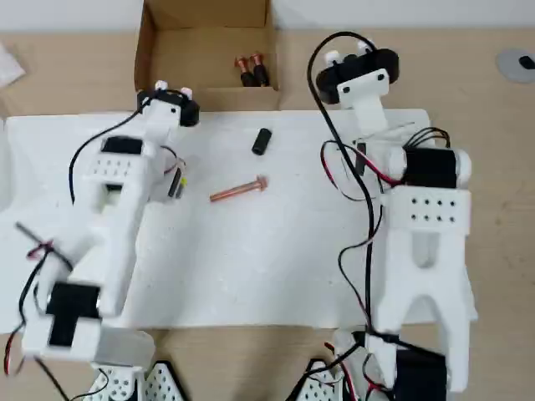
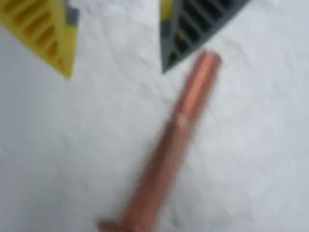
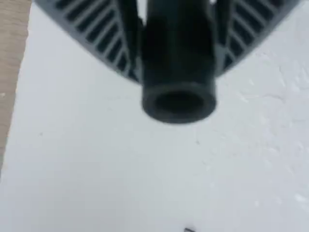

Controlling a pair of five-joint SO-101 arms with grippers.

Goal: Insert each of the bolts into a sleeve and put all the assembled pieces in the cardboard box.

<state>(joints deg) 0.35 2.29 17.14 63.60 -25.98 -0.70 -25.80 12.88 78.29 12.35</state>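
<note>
A copper bolt (image 1: 238, 190) lies flat on the white foam sheet (image 1: 251, 267). My left gripper (image 1: 177, 182) sits just beside its plain end, open. In the left wrist view the bolt (image 2: 174, 140) points at the dark finger (image 2: 193, 24), the yellow finger (image 2: 43, 29) stands off to the side, and nothing lies inside the left gripper (image 2: 116, 70). My right gripper (image 3: 178, 82) is shut on a black sleeve (image 3: 178, 72) held just above the foam, its open bore facing the camera. A second black sleeve (image 1: 262, 140) lies loose on the foam.
The cardboard box (image 1: 150, 50) stands open at the back with two assembled pieces (image 1: 251, 71) in it. The right arm (image 1: 426, 217) and its cables cover the right of the foam. Bare wooden table (image 1: 468, 92) surrounds the foam.
</note>
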